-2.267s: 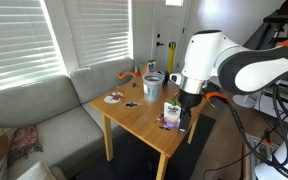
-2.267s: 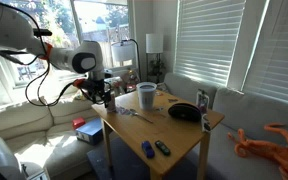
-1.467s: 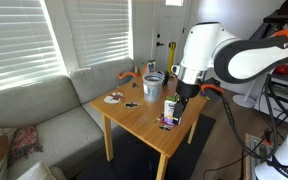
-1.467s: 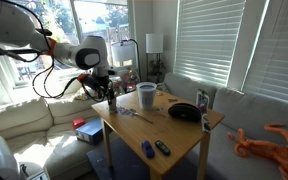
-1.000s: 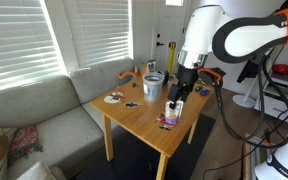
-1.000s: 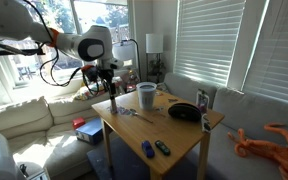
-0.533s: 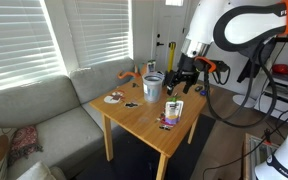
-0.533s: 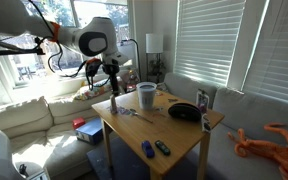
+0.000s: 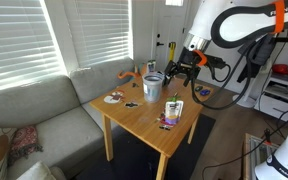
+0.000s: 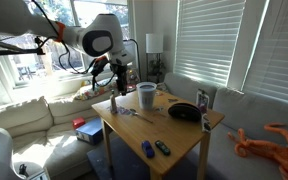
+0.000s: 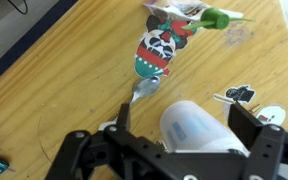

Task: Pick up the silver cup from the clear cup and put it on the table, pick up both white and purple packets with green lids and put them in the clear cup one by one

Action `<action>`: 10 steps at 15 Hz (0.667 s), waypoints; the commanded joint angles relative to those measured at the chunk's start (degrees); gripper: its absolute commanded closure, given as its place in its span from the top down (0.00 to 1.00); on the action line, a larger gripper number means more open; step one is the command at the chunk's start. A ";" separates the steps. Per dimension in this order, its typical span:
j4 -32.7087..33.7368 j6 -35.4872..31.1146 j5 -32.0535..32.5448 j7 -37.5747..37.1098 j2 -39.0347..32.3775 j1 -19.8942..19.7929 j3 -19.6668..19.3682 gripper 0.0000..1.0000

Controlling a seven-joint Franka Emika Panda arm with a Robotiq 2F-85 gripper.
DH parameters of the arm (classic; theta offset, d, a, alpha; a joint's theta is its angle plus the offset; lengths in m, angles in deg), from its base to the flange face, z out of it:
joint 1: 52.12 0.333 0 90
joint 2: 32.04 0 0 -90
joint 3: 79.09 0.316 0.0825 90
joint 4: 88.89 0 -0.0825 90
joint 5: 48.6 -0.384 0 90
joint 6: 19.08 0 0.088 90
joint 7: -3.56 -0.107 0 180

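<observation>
Blinds (image 9: 24,40) and a grey sofa (image 9: 46,118) border the wooden table (image 9: 142,120); tool (image 11: 178,118) hangs spread beside the clear cup (image 11: 202,132).

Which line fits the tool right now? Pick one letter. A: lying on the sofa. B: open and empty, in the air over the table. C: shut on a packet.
B: the tool hangs open above the table, holding nothing, and a packet stands on the wood below.

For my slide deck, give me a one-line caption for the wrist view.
Open gripper beside the clear cup on the table, a green-lidded packet beyond.
</observation>
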State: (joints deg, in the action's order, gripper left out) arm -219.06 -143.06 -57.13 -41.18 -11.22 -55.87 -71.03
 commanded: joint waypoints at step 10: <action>8.25 -3.51 1.58 19.07 -4.67 2.27 -2.29 1.00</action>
State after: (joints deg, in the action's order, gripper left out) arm -215.12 -146.91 -56.19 -28.65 -12.66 -55.46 -72.64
